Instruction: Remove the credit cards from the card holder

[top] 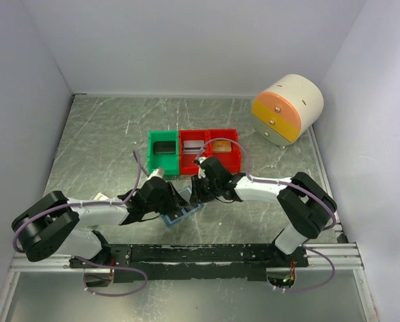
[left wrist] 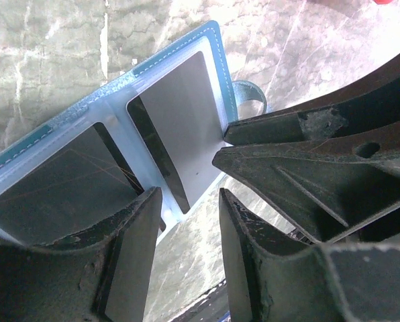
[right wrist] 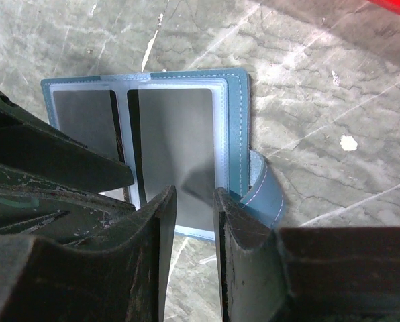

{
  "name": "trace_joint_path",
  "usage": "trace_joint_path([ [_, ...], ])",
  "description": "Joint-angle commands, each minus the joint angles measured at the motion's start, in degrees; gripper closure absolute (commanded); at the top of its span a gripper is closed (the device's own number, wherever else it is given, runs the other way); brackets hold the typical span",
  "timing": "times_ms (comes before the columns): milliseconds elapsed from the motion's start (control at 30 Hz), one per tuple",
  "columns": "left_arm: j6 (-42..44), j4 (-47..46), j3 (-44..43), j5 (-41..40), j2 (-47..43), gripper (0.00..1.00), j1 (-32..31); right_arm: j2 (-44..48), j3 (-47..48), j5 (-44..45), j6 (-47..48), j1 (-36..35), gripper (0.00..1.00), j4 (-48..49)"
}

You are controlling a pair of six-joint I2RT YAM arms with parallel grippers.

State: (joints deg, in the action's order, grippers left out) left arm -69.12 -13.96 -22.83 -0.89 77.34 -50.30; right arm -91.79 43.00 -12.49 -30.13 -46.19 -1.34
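1. Right under the fingertips of the left gripper (left wrist: 189,204) and the right gripper (right wrist: 194,199) lies the card holder (right wrist: 237,114), opened flat on the marble table (right wrist: 334,87).
2. Left gripper: fingers clearly apart, with the card holder's near corner poking into the gap and nothing clamped.
3. Right gripper: only a slim gap, straddling the card holder's near edge. Pinching or not? Honestly can't tell.
4. Credit cards (right wrist: 176,134), dark grey, sit in the clear pockets just ahead of the right gripper. The snap strap (right wrist: 264,188) curls beside one of its fingers.

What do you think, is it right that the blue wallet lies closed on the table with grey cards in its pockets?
No. The wallet lies open, not closed, on the table with grey cards in its pockets; the right wrist view shows it.
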Motion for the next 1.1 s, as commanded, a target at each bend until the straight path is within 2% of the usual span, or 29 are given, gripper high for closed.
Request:
trace_joint_path([
  [0, -1.23, -0.73, 0.50, -0.43, -0.85, 0.48, -0.22, 0.33, -1.22, -1.41, 0.78, -0.08, 0.71, -2.41],
  [133, -1.10, 0.94, -0.19, -0.55, -0.09, 0.48, -0.23, 0.57, -0.27, 0.12, 0.78, -0.12, 0.72, -3.62],
  [367, -1.76, 0.56, 1.44, -1.13, -2.49, 0.46, -0.23, 3.13, -0.14, 3.97, -4.63, -0.13, 0.71, 1.65],
  [533, -0.32, 4.90, -0.29, -2.00, -2.88, 0.45, -0.21, 2.82, 0.29, 7.63, -5.29, -0.19, 0.70, 3.84],
  [733, -1.30, 2.25, 1.14, -1.94, -2.37, 0.44, -0.19, -4.28, 2.78, 4.28, -2.73, -0.15, 0.73, 1.18],
  [967, 1.26, 5.19, -0.71, -5.01, 0.20, 0.45, -0.15, -1.96, 1.09, -1.06, 1.48, -0.11, 0.77, -0.20],
  [1067, 0.88, 3.56, 0.22, -4.66, 0.14, 0.44, -0.14, -2.10, 0.81, -2.16, 2.62, -0.08, 0.78, -1.54],
])
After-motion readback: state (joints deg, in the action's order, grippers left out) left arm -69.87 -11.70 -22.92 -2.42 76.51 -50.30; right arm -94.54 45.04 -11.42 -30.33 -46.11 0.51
